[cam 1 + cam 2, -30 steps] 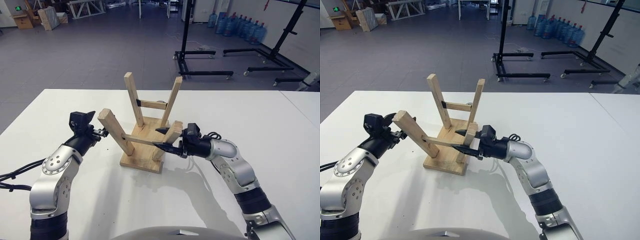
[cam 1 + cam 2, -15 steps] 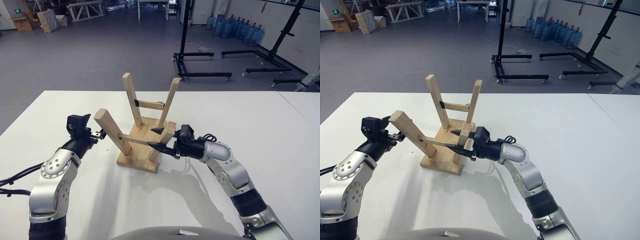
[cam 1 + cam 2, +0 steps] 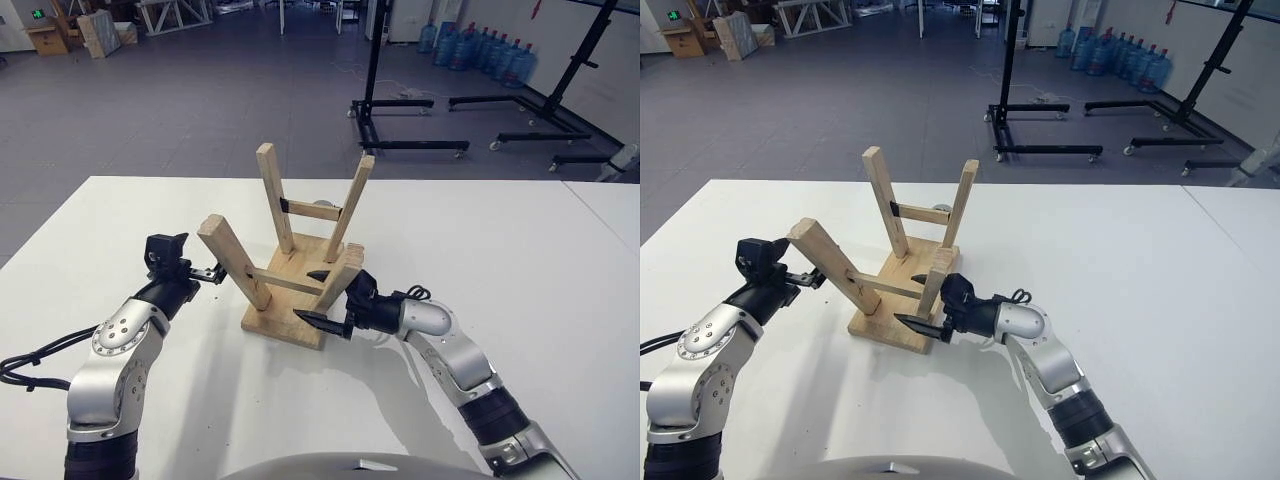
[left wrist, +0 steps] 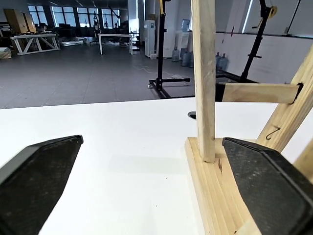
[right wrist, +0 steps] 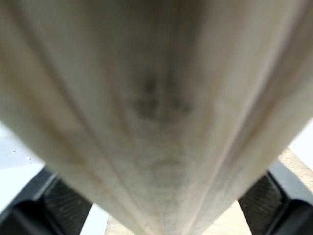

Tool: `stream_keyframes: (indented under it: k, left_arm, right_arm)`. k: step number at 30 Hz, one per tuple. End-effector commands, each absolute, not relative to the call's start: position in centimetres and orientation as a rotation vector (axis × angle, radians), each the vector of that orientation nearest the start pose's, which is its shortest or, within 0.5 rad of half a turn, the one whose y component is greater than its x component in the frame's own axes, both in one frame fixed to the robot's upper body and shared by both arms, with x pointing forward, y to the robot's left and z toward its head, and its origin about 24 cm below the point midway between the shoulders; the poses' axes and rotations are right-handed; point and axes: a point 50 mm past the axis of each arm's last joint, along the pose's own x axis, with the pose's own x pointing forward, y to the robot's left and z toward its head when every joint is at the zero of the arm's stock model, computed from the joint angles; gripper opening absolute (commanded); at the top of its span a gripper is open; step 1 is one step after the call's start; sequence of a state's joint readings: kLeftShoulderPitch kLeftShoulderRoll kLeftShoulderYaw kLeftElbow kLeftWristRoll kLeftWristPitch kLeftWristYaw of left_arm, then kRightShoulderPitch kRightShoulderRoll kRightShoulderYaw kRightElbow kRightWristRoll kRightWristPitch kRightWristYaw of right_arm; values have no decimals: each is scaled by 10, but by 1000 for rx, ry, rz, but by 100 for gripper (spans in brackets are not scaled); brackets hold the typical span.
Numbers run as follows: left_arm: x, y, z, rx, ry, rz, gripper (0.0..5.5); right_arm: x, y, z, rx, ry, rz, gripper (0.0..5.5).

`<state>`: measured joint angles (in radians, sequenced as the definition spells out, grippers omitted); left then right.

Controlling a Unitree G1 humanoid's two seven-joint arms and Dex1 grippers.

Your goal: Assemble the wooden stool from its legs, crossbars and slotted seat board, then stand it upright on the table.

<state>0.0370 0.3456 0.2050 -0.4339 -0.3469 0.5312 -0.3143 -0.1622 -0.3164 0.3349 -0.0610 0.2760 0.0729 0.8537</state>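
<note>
Your right gripper (image 3: 317, 298) sits just right of frame centre, fingers spread wide to either side of the stool's front right leg (image 3: 341, 283); you cannot tell whether they touch it. Your left gripper (image 3: 207, 271), left of centre, is also spread apart, its tips just beside the front left leg (image 3: 232, 262). The stool rests upside down mid-frame, seat board (image 3: 272, 322) flat on the white table (image 3: 560, 260), with the crossbars (image 3: 312, 210) joining the upturned legs.
</note>
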Motion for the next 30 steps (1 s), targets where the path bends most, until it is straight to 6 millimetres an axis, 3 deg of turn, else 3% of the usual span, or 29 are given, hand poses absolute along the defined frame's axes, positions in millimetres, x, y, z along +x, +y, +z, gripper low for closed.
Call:
stream_keyframes:
  k: [1,4,7,9,13,15,18,22,26,30]
  left_arm:
    - [244,245,116,94,84,-170,540]
    - [246,288,127,102,74,-34,540]
    - [236,321,134,-11,84,4,540]
    - [218,316,144,-198,94,-202,540]
    - [172,262,172,-313,153,-765,540]
    - [169,243,181,-315,153,-877,540]
    - [180,226,187,-284,130,-901,540]
    - [207,219,177,-251,121,-743,540]
    - [223,203,168,-248,104,-708,540]
    - [243,195,159,-227,100,-655,540]
  right_arm:
    - [243,-108,75,-84,6,1216,465]
    - [245,-139,80,-89,33,1199,513]
    - [245,-165,89,-73,41,1192,513]
    - [245,-182,95,-25,111,1202,513]
    - [247,-216,127,-20,75,1213,513]
    - [261,-224,145,41,12,1133,513]
    - [284,-216,155,98,-44,1011,513]
    - [295,-185,146,64,-34,940,513]
    - [282,-151,132,59,3,1040,513]
    - [254,-142,128,60,34,1179,513]
